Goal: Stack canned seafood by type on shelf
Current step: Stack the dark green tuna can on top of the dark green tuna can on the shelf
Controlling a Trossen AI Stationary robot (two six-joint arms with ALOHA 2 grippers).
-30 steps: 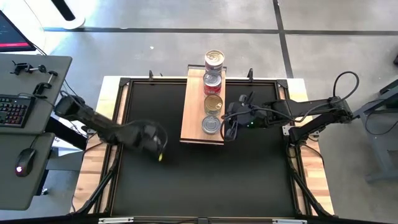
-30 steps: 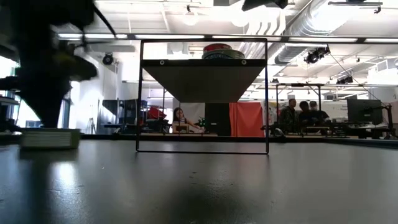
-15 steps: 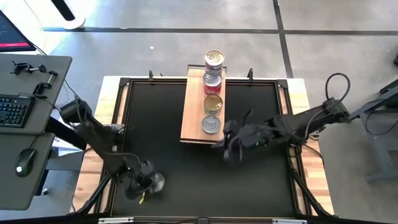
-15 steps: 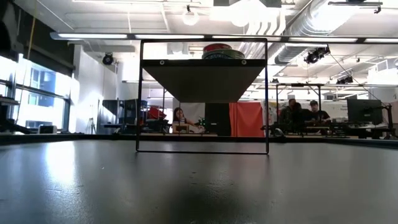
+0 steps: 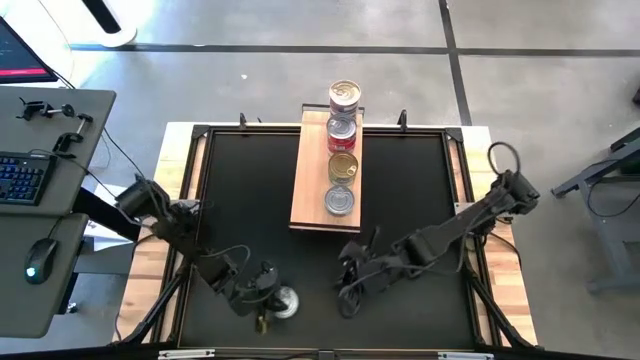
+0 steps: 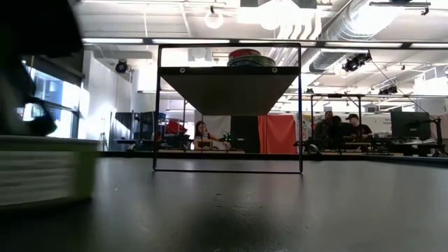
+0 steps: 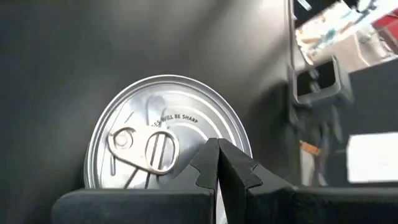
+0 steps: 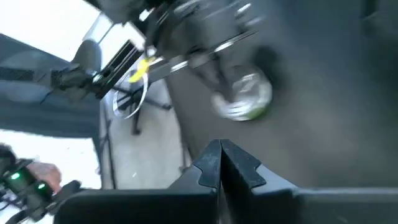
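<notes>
At the 6 o'clock edge of the table (image 5: pixel 420 170), one silver tin (image 7: pixel 158 146): round, flat, pull-tab lid stamped "WILL BE SHARP", side ribbed in the low view, standing on the matte black top just beyond the left gripper (image 7: pixel 217 158), jaws pressed together, holding nothing. Toward 5 o'clock, right gripper (image 8: pixel 220 155), jaws likewise closed and empty, bare black surface around. Farther off at 12 o'clock, light grained wooden shelf (image 5: pixel 310 190) carrying four tin stacks (image 5: pixel 342 166) in a row: silver lids, one gold, one red-labelled.
</notes>
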